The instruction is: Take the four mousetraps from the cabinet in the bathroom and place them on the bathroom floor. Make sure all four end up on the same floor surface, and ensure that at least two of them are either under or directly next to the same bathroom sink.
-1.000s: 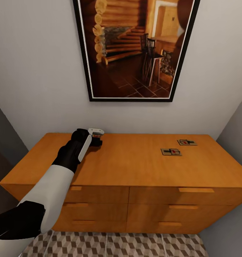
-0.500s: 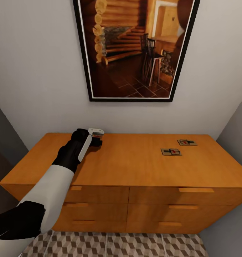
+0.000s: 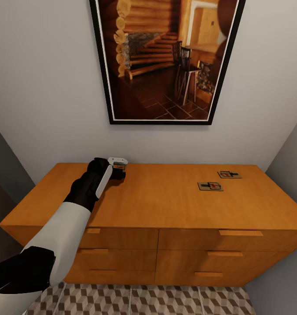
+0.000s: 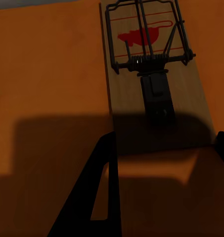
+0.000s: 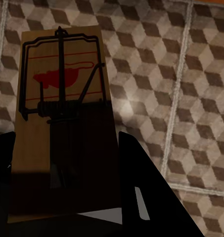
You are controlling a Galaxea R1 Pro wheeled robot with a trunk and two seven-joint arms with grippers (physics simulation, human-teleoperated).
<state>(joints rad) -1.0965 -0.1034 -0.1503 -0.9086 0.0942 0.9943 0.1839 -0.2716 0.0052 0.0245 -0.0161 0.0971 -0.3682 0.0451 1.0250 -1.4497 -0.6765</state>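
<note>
L gripper sits at the back-left of the cabinet top, jaws apart around a mousetrap lying flat. Two more traps lie near the back-right. R gripper jaws clamped on a fourth trap (over the tiled bathroom floor).

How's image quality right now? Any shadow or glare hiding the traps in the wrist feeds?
Left wrist view: the gripper's shadow darkens the near end of the mousetrap; its red mark stays lit and sharp. Right wrist view: the held trap is dim at the near end, readable above; soft bright patch on the floor. Head view: evenly lit, no glare.
</note>
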